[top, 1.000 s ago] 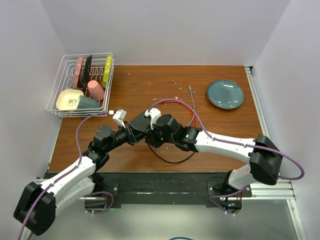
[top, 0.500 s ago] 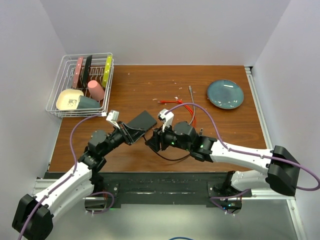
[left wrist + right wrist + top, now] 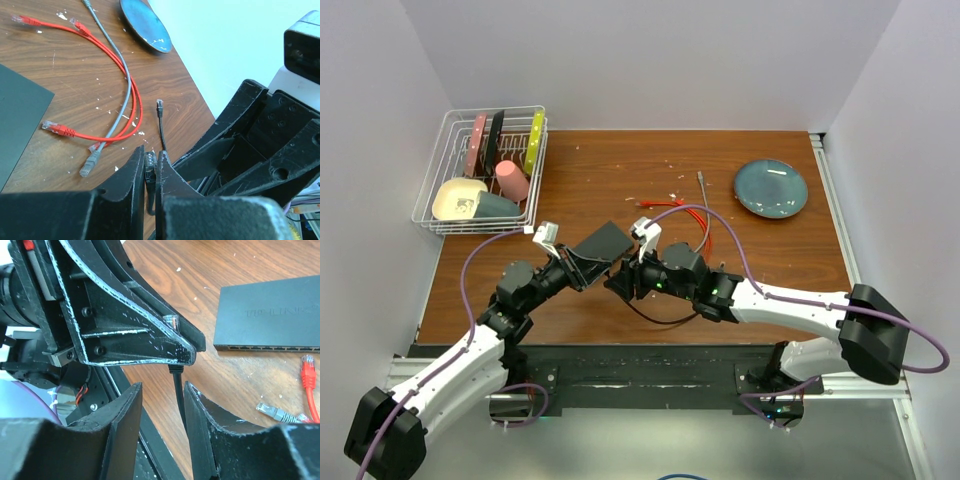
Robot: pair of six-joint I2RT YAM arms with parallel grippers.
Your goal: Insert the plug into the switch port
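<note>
Currently, your left pincer clamps the clear plug; your right pincer, parted, straddles its black cable, matte switch ahead.

My fingers are matt black plastic, scuffed, with edges scratched whitish. The plug is clear glossy plastic on a smooth black cable. The switch is matt black. The table is brown wood grain, white-flecked. The plate looks glazed, glossy. The dish rack is white wire.
</note>
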